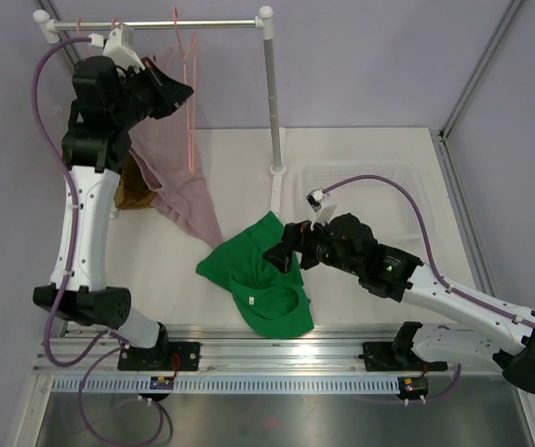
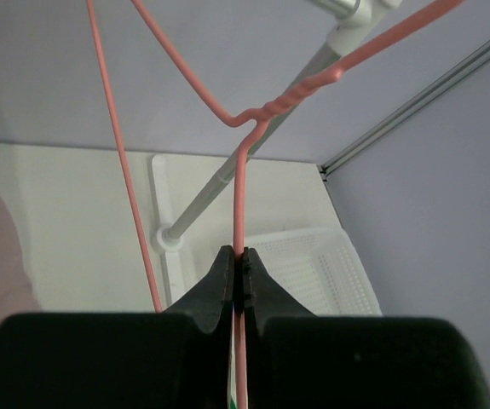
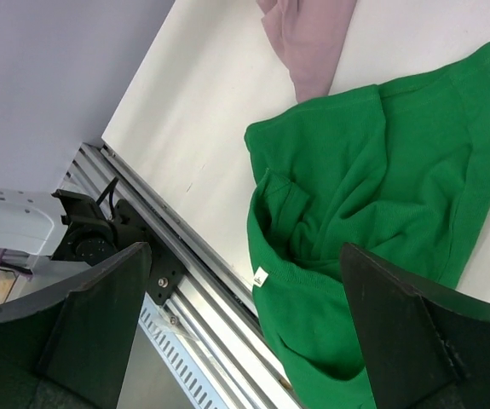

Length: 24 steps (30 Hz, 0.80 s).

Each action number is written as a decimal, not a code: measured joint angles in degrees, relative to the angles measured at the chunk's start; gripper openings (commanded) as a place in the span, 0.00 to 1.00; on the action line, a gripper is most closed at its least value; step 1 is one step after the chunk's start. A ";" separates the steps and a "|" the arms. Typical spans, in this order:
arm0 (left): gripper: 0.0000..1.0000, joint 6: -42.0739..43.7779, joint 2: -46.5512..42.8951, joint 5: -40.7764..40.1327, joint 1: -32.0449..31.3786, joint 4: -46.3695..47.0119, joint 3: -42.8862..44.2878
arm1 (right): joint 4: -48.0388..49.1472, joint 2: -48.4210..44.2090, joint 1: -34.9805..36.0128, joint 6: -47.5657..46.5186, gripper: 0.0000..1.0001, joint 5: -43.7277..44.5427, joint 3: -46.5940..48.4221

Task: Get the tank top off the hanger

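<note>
The green tank top (image 1: 260, 279) lies crumpled on the table near the front edge, off the hanger; it also shows in the right wrist view (image 3: 381, 187). The pink wire hanger (image 1: 190, 93) hangs from the rack's rod and is bare in the left wrist view (image 2: 239, 170). My left gripper (image 1: 180, 93) is raised by the rod and shut on the hanger's wire (image 2: 242, 274). My right gripper (image 1: 282, 253) is open and empty, hovering well above the tank top's right side (image 3: 253, 332).
A mauve garment (image 1: 181, 182) hangs behind my left arm down to the table, with a brown cloth (image 1: 133, 189) beside it. The rack's post (image 1: 273, 102) stands at the middle back. A white perforated basket (image 1: 360, 172) sits at the back right. A metal rail (image 3: 202, 281) runs along the table's near edge.
</note>
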 measured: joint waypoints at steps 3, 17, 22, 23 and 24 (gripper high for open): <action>0.00 -0.24 7.67 3.06 1.07 -0.15 9.03 | -0.15 -0.94 0.02 -0.37 1.00 0.44 -0.81; 0.00 -2.86 24.39 7.41 3.17 -2.14 19.52 | -4.20 -2.49 0.02 -2.82 0.99 3.43 -2.67; 0.41 -3.21 24.79 8.09 3.17 -1.90 19.06 | -4.15 -1.38 0.04 -4.09 0.99 3.26 -2.64; 0.53 -3.26 24.46 8.09 3.17 -1.70 18.49 | -4.17 -0.28 0.04 -4.42 1.00 3.30 -2.47; 0.61 -3.13 24.11 8.07 3.17 -1.68 17.90 | -4.26 1.01 0.04 -4.66 1.00 3.32 -2.12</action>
